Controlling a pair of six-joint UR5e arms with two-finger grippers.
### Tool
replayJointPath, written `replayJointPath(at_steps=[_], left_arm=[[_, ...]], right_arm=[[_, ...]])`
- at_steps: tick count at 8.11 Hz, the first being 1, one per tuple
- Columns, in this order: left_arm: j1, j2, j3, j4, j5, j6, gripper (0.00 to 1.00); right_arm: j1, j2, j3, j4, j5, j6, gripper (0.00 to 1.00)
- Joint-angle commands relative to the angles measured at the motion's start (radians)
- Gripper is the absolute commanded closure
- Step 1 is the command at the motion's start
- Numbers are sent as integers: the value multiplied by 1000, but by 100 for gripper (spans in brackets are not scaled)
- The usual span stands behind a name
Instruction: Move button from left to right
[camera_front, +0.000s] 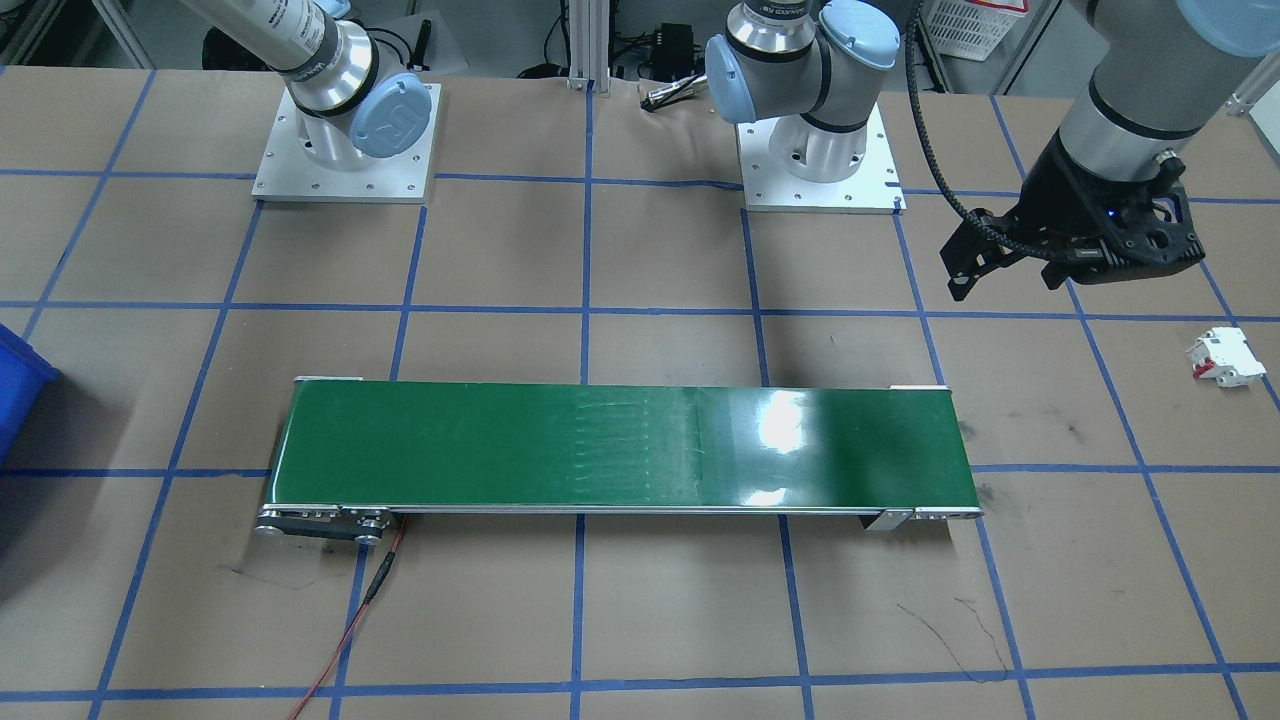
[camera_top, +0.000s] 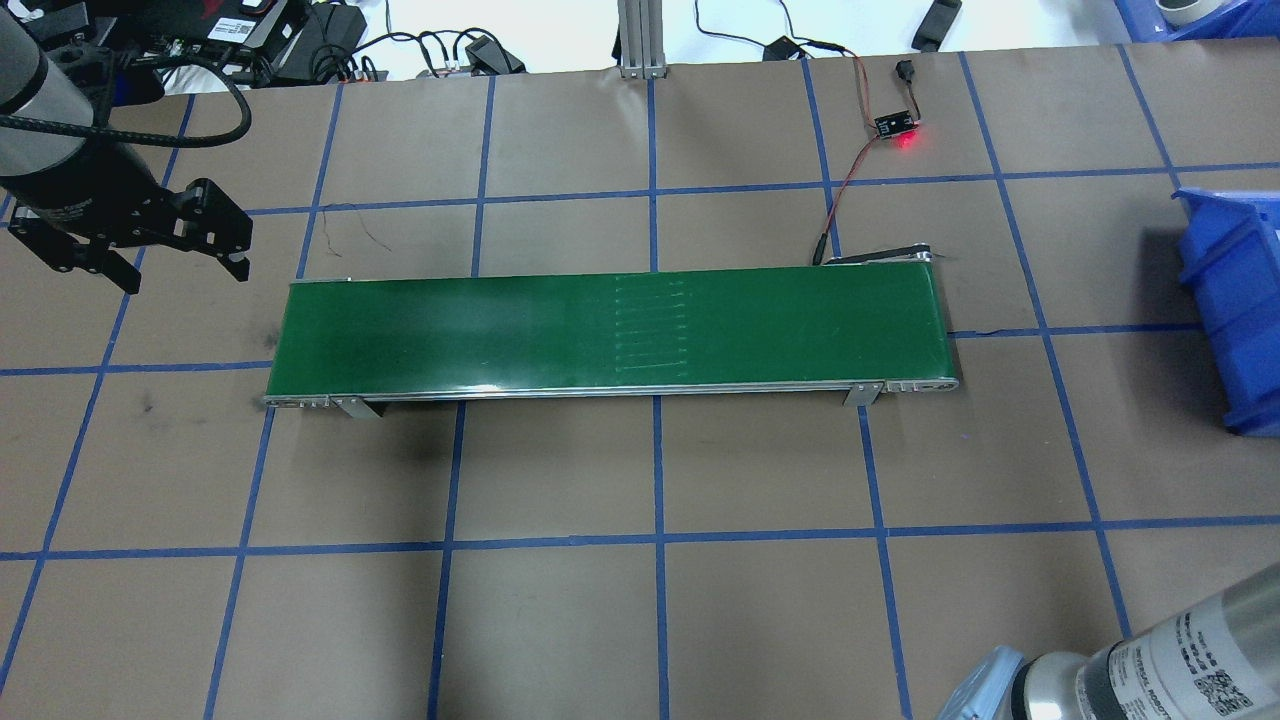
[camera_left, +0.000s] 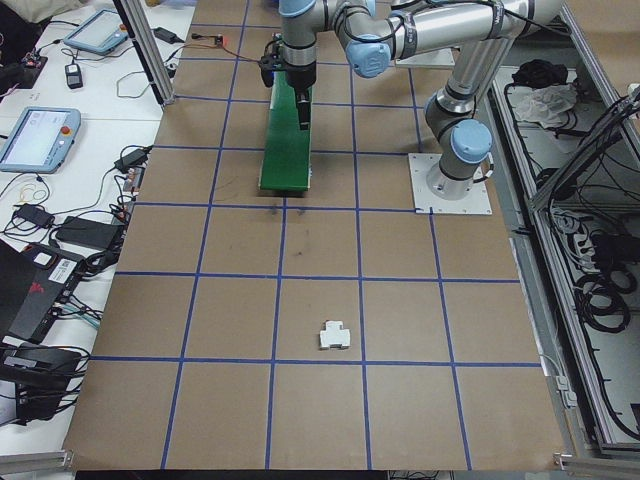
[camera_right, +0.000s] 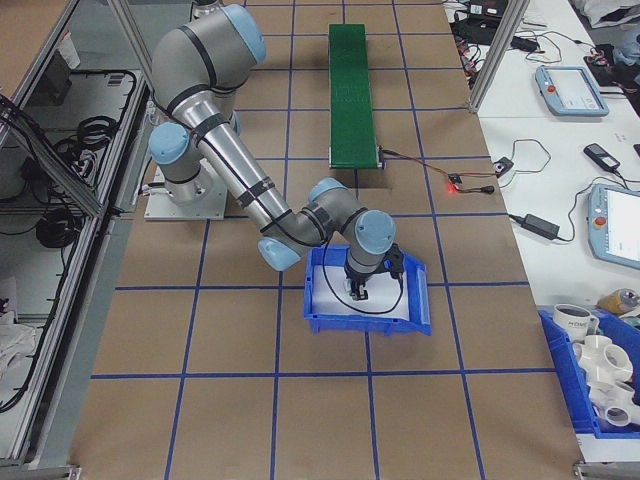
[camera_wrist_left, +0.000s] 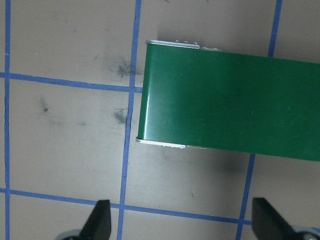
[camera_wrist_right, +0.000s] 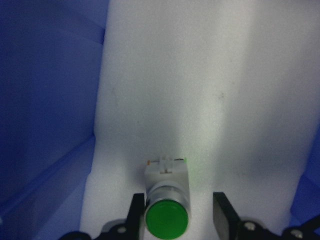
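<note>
One button (camera_wrist_right: 166, 210) between right tool (camera_wrist_right: 182, 217) fingers, touching one

You are seeing little legible print: the wrist band of the right arm (camera_top: 1150, 665) is carrying "UNIVERSAL ROBOTS" beside a QR label, and the same brand lettering is ringing the arm joints (camera_front: 320, 60) in the front view, too small to confirm.

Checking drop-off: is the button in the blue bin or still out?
In. The button lies on the white foam liner inside the blue bin, between the right gripper's spread fingers, one finger beside its cap.
</note>
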Motion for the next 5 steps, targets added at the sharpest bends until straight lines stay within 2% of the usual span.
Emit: replayJointPath(at_steps=[1,2,3,4,5], left_arm=[[0,-1,0,0,0,0,0],[0,-1,0,0,0,0,0],[0,-2,0,0,0,0,0],[0,-1,0,0,0,0,0],[0,-2,0,0,0,0,0]], right_arm=[[0,-6,10,-8,15,-38,15],[0,-18,8,-8,12,-38,8],[0,-34,8,-8,15,-32,5],[0,-90,10,3,13,-31,0],[0,-141,8,47,15,-14,0]])
